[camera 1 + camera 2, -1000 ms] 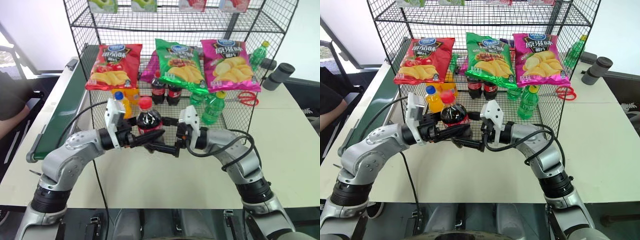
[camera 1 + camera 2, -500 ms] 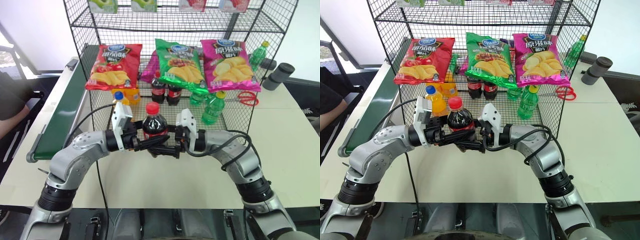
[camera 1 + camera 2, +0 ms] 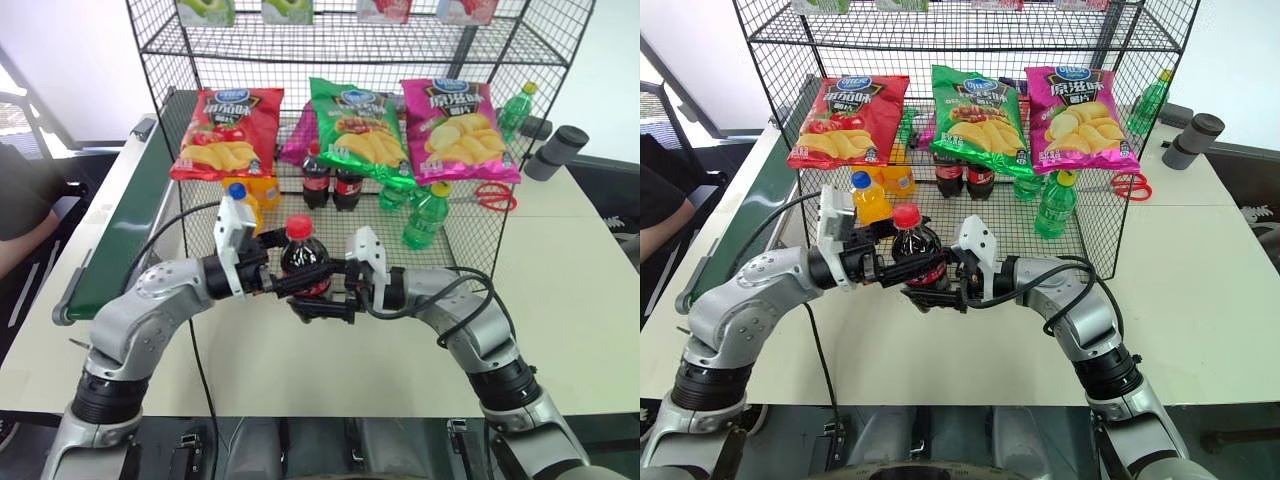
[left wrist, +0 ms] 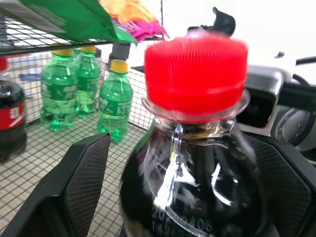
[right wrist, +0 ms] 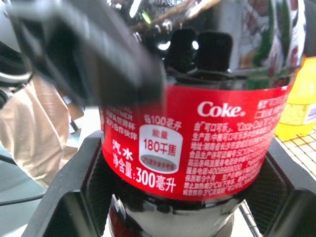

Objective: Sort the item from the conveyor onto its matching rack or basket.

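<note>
Red-capped cola bottle [image 3: 303, 262] sits clamped in the right tool [image 3: 318, 300]; left tool [image 3: 283, 283] is released. Keep it upright, then carry toward twelve o'clock into the basket [image 3: 470, 245].

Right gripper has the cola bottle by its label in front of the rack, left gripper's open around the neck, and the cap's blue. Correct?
Not quite: the cap is red, not blue, as the left wrist view shows. The rest holds: the right gripper is shut on the cola bottle at its label, in front of the rack, and the left gripper stands open around the bottle's neck.
</note>
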Robot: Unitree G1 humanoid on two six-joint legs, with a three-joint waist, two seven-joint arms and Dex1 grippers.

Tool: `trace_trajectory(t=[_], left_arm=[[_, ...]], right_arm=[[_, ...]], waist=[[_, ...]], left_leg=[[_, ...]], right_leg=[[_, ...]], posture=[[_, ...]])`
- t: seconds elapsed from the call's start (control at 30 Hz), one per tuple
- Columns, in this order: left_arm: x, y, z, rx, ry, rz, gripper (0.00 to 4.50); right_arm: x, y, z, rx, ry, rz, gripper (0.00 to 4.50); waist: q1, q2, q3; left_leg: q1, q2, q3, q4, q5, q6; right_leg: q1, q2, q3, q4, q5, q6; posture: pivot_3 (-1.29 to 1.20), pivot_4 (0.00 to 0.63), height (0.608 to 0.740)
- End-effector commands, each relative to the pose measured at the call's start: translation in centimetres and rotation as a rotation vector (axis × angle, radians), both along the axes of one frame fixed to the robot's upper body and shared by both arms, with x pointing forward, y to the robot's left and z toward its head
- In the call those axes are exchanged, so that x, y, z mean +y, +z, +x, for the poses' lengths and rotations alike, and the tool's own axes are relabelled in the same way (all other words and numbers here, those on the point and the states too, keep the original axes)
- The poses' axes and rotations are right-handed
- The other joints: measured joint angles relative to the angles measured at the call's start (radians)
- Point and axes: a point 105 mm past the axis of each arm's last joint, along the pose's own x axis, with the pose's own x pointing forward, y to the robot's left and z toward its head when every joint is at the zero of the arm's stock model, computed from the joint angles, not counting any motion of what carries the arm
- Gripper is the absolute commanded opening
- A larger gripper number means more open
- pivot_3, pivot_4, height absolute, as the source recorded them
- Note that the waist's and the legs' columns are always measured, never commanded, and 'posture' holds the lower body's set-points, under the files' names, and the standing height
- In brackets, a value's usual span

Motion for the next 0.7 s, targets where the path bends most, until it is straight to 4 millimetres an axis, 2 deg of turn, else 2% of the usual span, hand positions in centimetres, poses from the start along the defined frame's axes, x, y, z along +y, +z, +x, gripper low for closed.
trace_trajectory(t=[0.03, 0.1, 0.2, 0.3, 0.4, 0.57, 0.7], left_arm=[[2.5, 1.1, -0.4, -0.018, 0.089, -0.002, 4.44], [3.8, 1.0, -0.8, -0.017, 0.134, 0.016, 4.44], [6.2, 0.3, -0.9, -0.047, 0.249, 0.088, 4.44], [7.3, -1.0, -1.1, -0.093, 0.308, 0.183, 4.44], [6.9, -1.9, -1.6, -0.144, 0.306, 0.205, 4.44], [6.1, -2.0, -1.1, -0.183, 0.331, 0.152, 4.44], [5.3, -2.5, -1.0, -0.192, 0.317, 0.147, 4.44]], right_arm=[[-0.1, 0.8, 0.2, -0.066, -0.014, 0.018, 2.95], [-0.4, 0.4, 0.7, -0.071, -0.041, 0.012, 2.95], [-1.3, -0.1, 2.9, -0.104, -0.166, 0.025, 2.95], [-2.2, -0.6, 5.2, -0.172, -0.3, 0.028, 2.95], [-3.0, -0.8, 7.9, -0.224, -0.477, 0.072, 2.95], [-3.0, -1.8, 10.0, -0.313, -0.607, 0.08, 2.95], [-3.0, -2.8, 11.7, -0.321, -0.711, 0.076, 2.95]], waist=[[-0.001, 0.0, 0.0], [-0.001, 0.0, 0.0], [-0.002, 0.0, 0.0], [0.004, 0.0, 0.0], [0.002, 0.001, 0.0], [0.001, 0.001, 0.001], [-0.006, 0.001, 0.001]], left_leg=[[0.0, 0.0, 0.0, 0.0, 0.0, 0.0], [0.0, 0.0, 0.0, 0.0, 0.0, 0.0], [0.0, 0.0, 0.0, 0.0, 0.0, 0.0], [0.0, 0.0, 0.0, 0.0, 0.0, 0.0], [0.0, -0.001, 0.001, 0.0, 0.0, 0.0], [0.0, -0.001, 0.002, 0.0, 0.0, 0.0], [0.0, 0.0, 0.002, 0.0, 0.0, 0.0]], right_leg=[[0.0, 0.0, 0.0, 0.0, 0.0, 0.0], [0.0, 0.0, 0.0, 0.0, 0.0, 0.0], [0.0, 0.0, 0.0, 0.0, 0.0, 0.0], [0.0, 0.0, 0.0, 0.0, 0.0, 0.0], [0.0, -0.001, 0.0, 0.0, 0.0, -0.001], [0.0, -0.002, 0.001, 0.0, 0.0, 0.0], [-0.001, -0.001, 0.001, 0.001, 0.0, 0.0]], posture=[[0.0, 0.15, 0.734], [0.0, 0.15, 0.734], [0.0, 0.15, 0.734], [0.0, 0.15, 0.734], [0.0, 0.15, 0.734], [0.0, 0.15, 0.734], [0.0, 0.15, 0.734]])
